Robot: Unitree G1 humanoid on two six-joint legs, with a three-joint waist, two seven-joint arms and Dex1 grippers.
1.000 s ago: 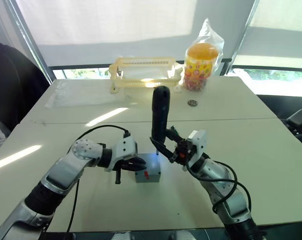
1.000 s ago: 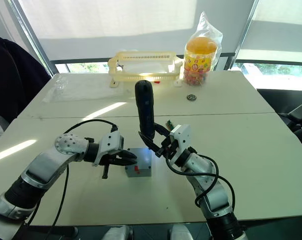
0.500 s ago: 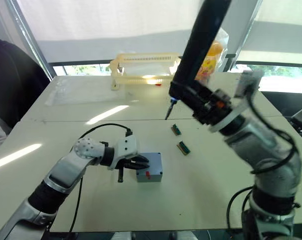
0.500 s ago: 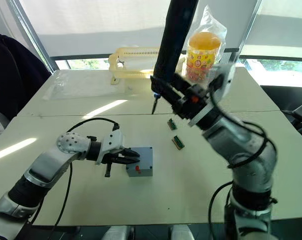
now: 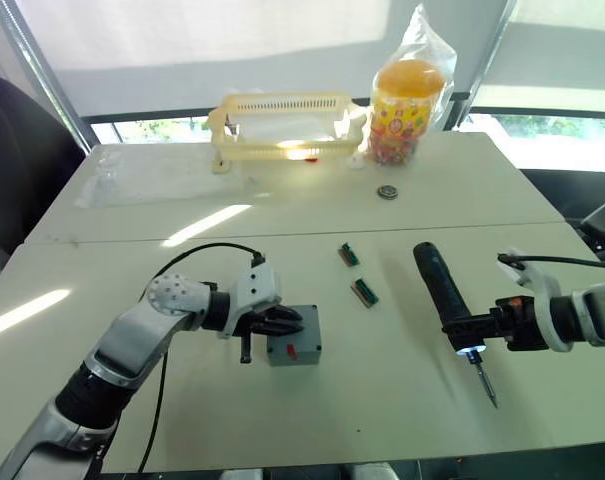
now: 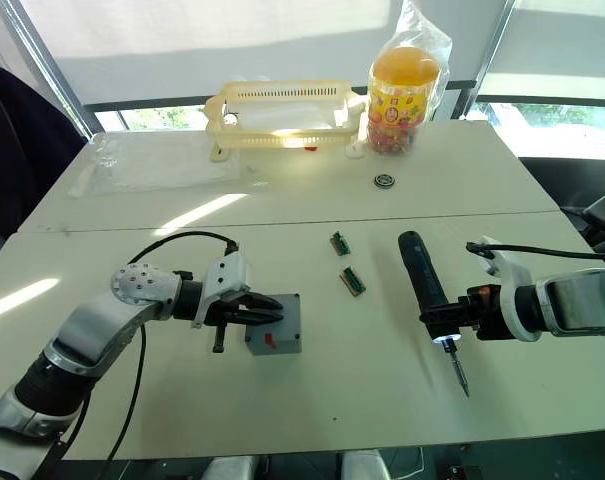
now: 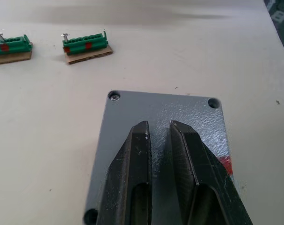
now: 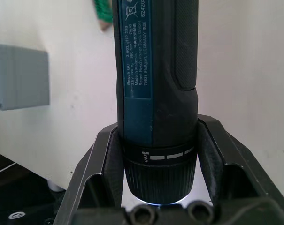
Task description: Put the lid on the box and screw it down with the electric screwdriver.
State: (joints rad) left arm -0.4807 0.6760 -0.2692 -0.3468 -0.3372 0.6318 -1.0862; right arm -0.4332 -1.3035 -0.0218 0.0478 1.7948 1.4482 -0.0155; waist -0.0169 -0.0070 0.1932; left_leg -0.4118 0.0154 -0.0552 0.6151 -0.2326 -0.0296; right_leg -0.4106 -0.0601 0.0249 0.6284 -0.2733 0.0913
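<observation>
Sunlit table: the right pincer [image 6: 462, 318] has swung the electric screwdriver [image 6: 423, 285] it grips away to the right, low over the tabletop. Left pincer [image 7: 159, 140], nearly closed, presses the lid [image 7: 179, 117] on the box [image 6: 274, 325] (screwing apparently paused or done).

Sunlit white table [image 5: 282, 215] before bright, blind-covered windows [image 5: 212, 45].

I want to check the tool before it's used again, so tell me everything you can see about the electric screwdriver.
The electric screwdriver is a thick dark blue-black cylinder with a printed label, a ribbed collar near the tip, a small lit light and a thin metal bit pointing toward the table's near edge. It lies low over the white table, roughly level, off to the right of the grey box. The right gripper holds it, jaws clamped on either side of the collar. Whether it rests on the table can't be told.
</observation>
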